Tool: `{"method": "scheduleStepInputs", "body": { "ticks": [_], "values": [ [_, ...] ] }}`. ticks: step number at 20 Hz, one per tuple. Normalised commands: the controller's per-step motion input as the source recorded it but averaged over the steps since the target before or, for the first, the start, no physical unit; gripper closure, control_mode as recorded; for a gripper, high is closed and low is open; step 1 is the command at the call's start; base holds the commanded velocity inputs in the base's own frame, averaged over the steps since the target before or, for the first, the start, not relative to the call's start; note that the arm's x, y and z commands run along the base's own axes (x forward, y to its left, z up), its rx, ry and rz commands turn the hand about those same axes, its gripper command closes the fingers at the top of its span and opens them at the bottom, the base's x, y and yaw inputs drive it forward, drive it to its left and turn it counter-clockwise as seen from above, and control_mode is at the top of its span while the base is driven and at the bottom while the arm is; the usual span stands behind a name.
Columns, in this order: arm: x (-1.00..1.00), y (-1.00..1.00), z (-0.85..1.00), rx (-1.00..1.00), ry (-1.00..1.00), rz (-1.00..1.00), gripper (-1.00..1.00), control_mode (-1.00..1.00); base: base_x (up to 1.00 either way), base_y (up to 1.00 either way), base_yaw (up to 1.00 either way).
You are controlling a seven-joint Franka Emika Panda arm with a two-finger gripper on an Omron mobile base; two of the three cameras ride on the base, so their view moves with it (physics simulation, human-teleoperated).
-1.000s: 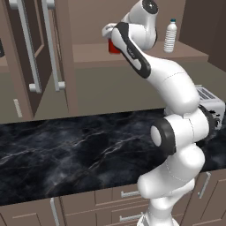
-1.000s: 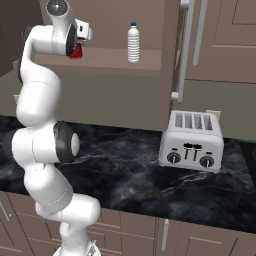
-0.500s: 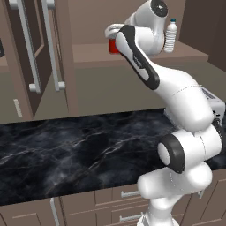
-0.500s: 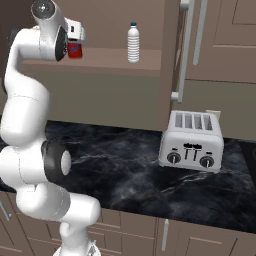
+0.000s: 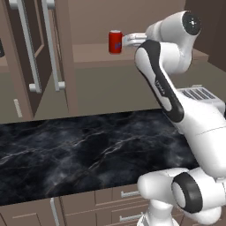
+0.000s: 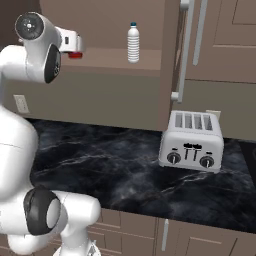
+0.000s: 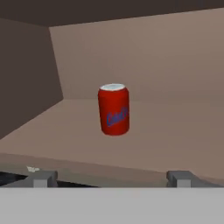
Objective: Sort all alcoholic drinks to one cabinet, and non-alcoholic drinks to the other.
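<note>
A red can (image 5: 115, 42) with a silver top, a non-alcoholic drink, stands upright on the open cabinet's shelf (image 5: 92, 54). In the hand view the can (image 7: 114, 109) stands free, a short way beyond my open gripper (image 7: 111, 177), with nothing between the fingertips (image 7: 41, 178). My gripper (image 5: 126, 40) hangs just right of the can at shelf height. A small clear-white bottle (image 6: 133, 43) with a blue cap stands further right on the same shelf. The alcoholic drinks are out of view.
The cabinet's doors stand open, one on the left (image 5: 42, 48) and one on the right (image 6: 184, 50). A silver toaster (image 6: 192, 141) sits on the black marble counter (image 6: 110, 165) under the right door. Drawers run below the counter's front edge.
The hand has drawn back a little from the red can, which stays on the shelf. The arm's wrist has drawn back and now hides the bottle in the left base view.
</note>
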Motion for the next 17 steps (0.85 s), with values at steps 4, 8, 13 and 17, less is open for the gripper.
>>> {"method": "scheduleStepInputs", "body": {
  "ticks": [4, 8, 13, 17],
  "values": [
    [-1.00, -0.51, 0.00, 0.00, 0.00, 0.00, -1.00, -1.00, 0.00, 0.00, 0.00],
    [-1.00, -0.34, -0.07, 0.00, 0.00, 0.00, -1.00, -1.00, 0.00, 0.00, 0.00],
    [-1.00, -0.07, -0.37, 0.00, 0.10, -0.04, -1.00, -1.00, 0.00, 0.00, 0.00],
    [-0.71, 0.00, -0.47, -0.01, 0.28, -0.11, -1.00, -1.00, 0.00, 0.00, 0.00]
  ]
}}
